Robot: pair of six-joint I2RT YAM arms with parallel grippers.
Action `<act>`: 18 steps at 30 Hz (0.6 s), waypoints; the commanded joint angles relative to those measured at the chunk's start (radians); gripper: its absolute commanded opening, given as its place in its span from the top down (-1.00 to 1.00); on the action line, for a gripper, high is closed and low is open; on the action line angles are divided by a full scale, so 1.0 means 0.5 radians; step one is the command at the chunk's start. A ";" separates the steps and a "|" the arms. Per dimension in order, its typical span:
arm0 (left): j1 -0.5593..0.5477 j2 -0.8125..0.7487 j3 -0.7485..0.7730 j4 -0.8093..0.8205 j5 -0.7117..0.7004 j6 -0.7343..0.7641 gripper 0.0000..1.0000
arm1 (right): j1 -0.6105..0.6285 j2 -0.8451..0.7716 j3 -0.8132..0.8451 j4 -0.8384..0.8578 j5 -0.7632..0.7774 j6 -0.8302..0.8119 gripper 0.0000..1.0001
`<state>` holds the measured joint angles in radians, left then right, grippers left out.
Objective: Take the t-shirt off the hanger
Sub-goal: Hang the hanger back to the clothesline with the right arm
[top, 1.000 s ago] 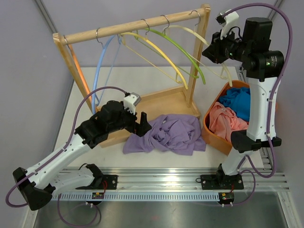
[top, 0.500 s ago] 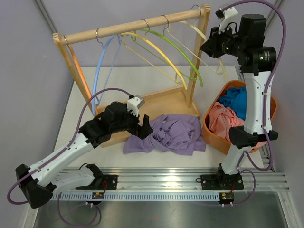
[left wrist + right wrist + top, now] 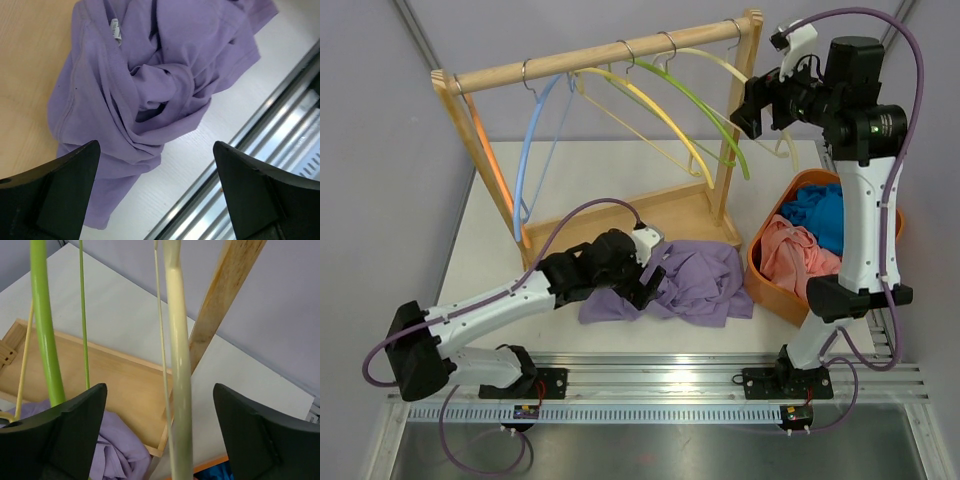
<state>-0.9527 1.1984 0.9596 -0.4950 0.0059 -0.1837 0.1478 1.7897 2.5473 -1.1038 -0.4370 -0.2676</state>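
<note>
left claw (image 3: 155, 146): mine, spread as wide as it goes, nothing in it. it hangs right over the crumpled shirt, one finger on either side in the wrist view, and i can't tell if the tips touch the cloth
right claw (image 3: 160, 387): also mine, fingers well apart and not clamped on anything. it's up high by the right end of the rack
cream hanger (image 3: 179, 365): runs straight down between my right fingers with space on both sides, so no grip on it
t-shirt (image 3: 685, 280): purple, off any hanger, lying in a bunched heap on the table (image 3: 490, 230). its far edge laps over the near lip of the rack base (image 3: 660, 215), and its right side sits just beside the orange basket (image 3: 760, 275)
shirt tag (image 3: 116, 29): small white one, showing near the collar
green hanger (image 3: 45, 340): on the rail, left of the cream one from my right wrist
other hangers: a yellow hanger (image 3: 660, 115) and a blue hanger (image 3: 525, 150) further left, all bare
rack post (image 3: 220, 305): wood, leaning across behind the cream hanger
basket contents: pink clothes (image 3: 785, 255) and blue clothes (image 3: 820, 215) piled inside
</note>
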 commanded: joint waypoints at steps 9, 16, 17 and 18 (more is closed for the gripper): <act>-0.040 0.695 0.185 0.229 -0.564 -0.038 -0.93 | -0.434 -0.692 -0.945 0.078 -0.310 -0.452 -0.99; -0.079 0.659 0.109 0.438 -0.463 0.021 0.69 | -0.434 -1.201 -1.603 -0.010 -0.653 -0.728 -0.99; -0.089 0.616 0.097 0.444 -0.478 0.027 1.00 | -0.434 -1.235 -1.700 -0.071 -0.715 -0.902 -0.99; -0.098 0.549 0.069 0.462 -0.481 0.048 1.00 | -0.431 -1.272 -1.753 -0.212 -0.773 -0.995 -0.99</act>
<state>-0.9844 1.5692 1.0042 -0.3656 -0.2146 -0.1780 -0.0719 1.2083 1.7248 -1.1198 -0.6956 -0.6025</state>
